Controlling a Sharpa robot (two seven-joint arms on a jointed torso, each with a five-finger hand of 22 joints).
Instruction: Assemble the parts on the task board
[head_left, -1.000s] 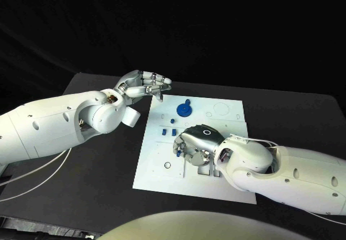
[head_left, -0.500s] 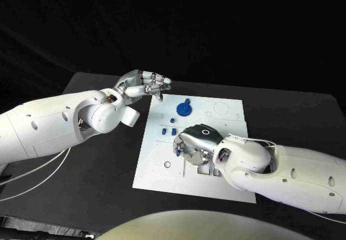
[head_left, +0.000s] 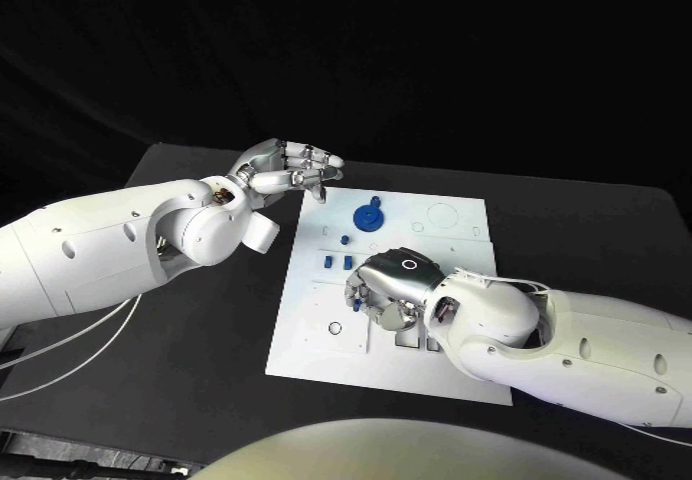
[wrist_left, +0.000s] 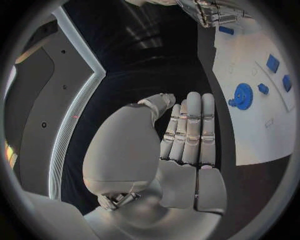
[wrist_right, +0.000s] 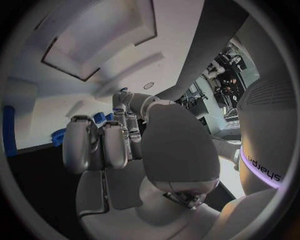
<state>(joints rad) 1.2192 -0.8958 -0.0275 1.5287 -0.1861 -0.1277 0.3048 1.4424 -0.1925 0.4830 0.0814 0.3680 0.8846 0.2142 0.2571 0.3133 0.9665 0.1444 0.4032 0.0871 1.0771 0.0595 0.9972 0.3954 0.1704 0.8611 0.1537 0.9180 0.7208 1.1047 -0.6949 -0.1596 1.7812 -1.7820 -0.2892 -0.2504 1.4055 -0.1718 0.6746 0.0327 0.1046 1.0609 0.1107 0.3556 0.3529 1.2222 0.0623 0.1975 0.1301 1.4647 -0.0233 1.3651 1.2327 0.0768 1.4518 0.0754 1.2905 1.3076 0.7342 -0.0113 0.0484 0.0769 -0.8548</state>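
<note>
The white task board (head_left: 325, 305) lies in the middle of the black table. A blue gear (head_left: 369, 217) (wrist_left: 241, 95) stands near its far edge, with small blue parts (head_left: 338, 262) (wrist_left: 273, 63) just in front of it. My right hand (head_left: 389, 292) is low over the board's middle, fingers curled down. In the right wrist view a small blue part (wrist_right: 123, 91) peeks out where the thumb and a fingertip meet. My left hand (head_left: 291, 168) (wrist_left: 187, 135) hovers over the board's far left corner, its fingers close together, the thumb against them, with nothing seen in them.
Rectangular slots (head_left: 418, 342) lie in the board just in front of my right hand, and round holes (head_left: 335, 329) mark its near left part. Bare black table (head_left: 202, 330) runs along the board's left side under my left arm.
My right hand has come down very slightly over the board. The left hand and the blue parts have stayed put.
</note>
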